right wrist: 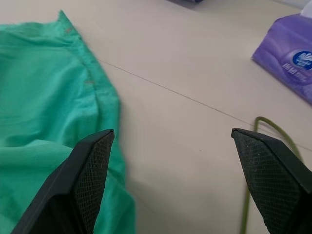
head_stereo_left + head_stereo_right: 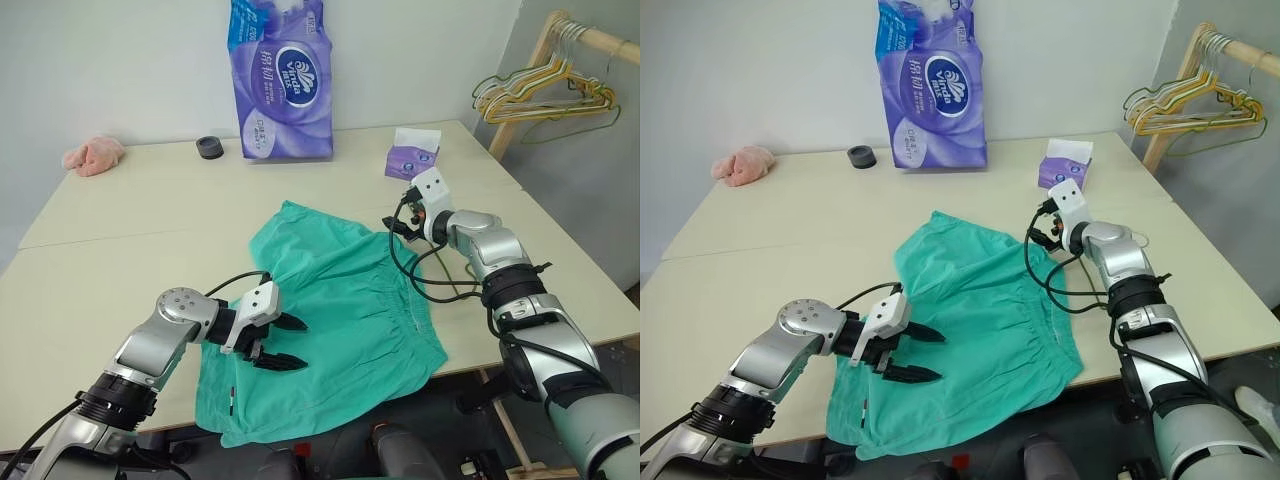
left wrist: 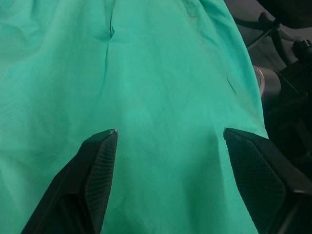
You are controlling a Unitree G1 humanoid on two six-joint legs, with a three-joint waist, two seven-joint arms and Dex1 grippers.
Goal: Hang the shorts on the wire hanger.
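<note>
The teal-green shorts [image 2: 340,310] lie spread flat on the pale table [image 2: 130,260], one hem hanging over its near edge. My left gripper [image 2: 300,345] hovers over the near left part of the shorts, open with nothing between its fingers; the left wrist view has the fabric just past the fingertips [image 3: 105,146]. My right gripper [image 2: 396,228] is at the far right corner of the shorts, by the gathered waistband, open and empty. A thin olive-green wire of the wire hanger [image 1: 247,190] lies on the table just past my right gripper [image 1: 170,131].
A tall purple tissue pack [image 2: 282,80] stands at the back, a small purple tissue box [image 2: 412,158] to its right. A black round piece [image 2: 210,147] and a pink cloth lump [image 2: 95,155] sit at the back left. A wooden rack with several hangers [image 2: 545,95] stands at the right.
</note>
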